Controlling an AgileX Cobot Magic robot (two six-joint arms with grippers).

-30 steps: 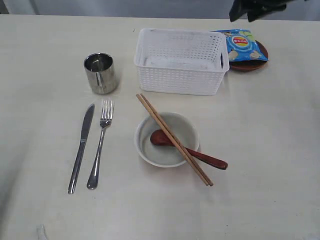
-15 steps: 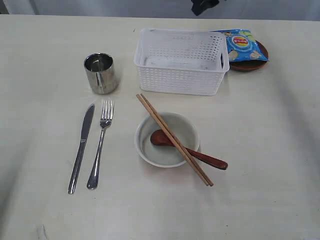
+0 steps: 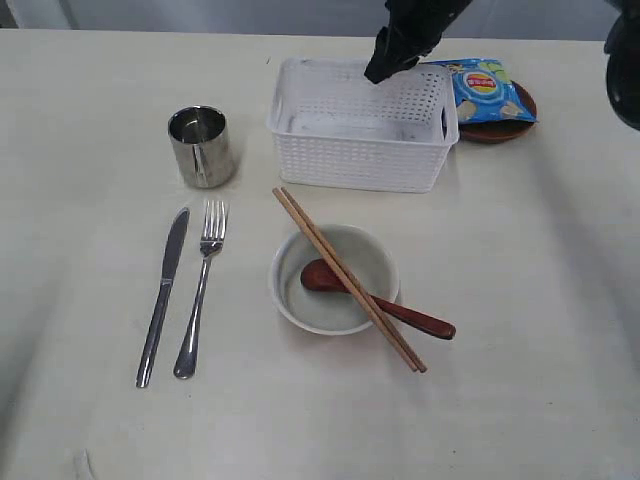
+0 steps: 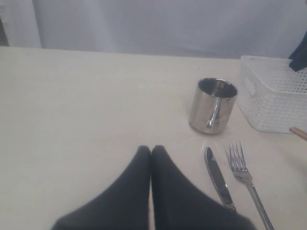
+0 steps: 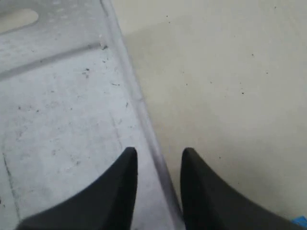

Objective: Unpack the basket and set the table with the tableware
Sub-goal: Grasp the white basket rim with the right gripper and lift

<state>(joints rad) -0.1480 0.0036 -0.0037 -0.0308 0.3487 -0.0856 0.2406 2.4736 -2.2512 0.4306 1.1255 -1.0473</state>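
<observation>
The white rectangular perforated plastic basket (image 3: 350,160) stands upright in the upper centre of the exterior view, on the cream-beige tabletop (image 3: 540,300). Its floor looks bare. The right gripper (image 3: 380,70) hangs over the basket's upper long wall, right of that wall's middle. In the right wrist view its 2 black fingers (image 5: 120,191) stand partly apart with the rim between them, 1 inside and 1 outside. A gap shows on the inner side, so nothing is clamped yet. The left gripper (image 4: 151,151) is closed, tip to tip, on nothing. It sits at the lower centre of its own view, well short of the steel cylindrical cup (image 4: 213,105).

The basket should handle as light, thin moulded plastic: stiff enough to lift, though the wall will likely flex under a pinch, and the smooth rim may be slippery. A hold on 1 long wall alone would probably let the opposite side droop, so a deep bite over the thickened rim looks safest. The slot handle (image 3: 443,120) in the right short end is another option.

Its long axis runs left to right across the exterior view, and its mouth faces up. Just below it lie the wooden chopsticks (image 3: 345,275), resting across the pale round bowl (image 3: 335,312). The blue chip bag (image 3: 485,88) sits just beside its right end.
</observation>
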